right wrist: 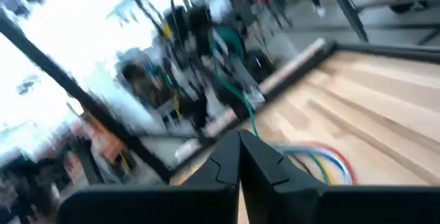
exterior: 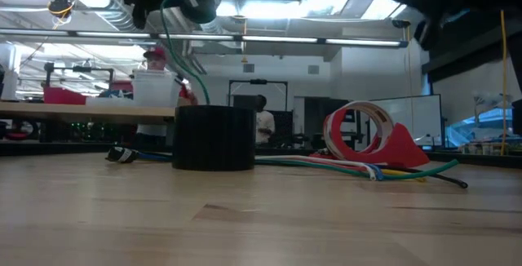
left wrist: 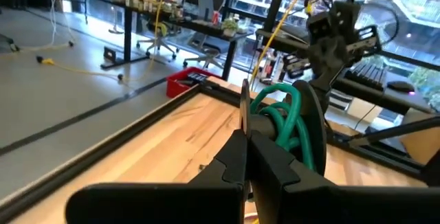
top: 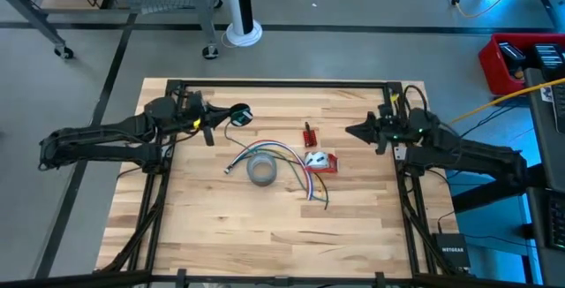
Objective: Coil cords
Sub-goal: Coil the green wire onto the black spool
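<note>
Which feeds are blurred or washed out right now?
Right wrist view: heavily motion-smeared, the far background washed out; only the right pincer reads sharp. Low view: ceiling lights glare, the grey tape roll is a dark silhouette. Left wrist view: crisp on the green cord. High view: evenly lit.

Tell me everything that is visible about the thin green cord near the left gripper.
The thin green cord is wound into a small ring of several loops, with a dark part beside them. It looks like smooth plastic-coated wire. It is in the air, above the wooden table, near the table's far left part. The left gripper is shut on it, and one loose green strand hangs down from the ring.
</note>
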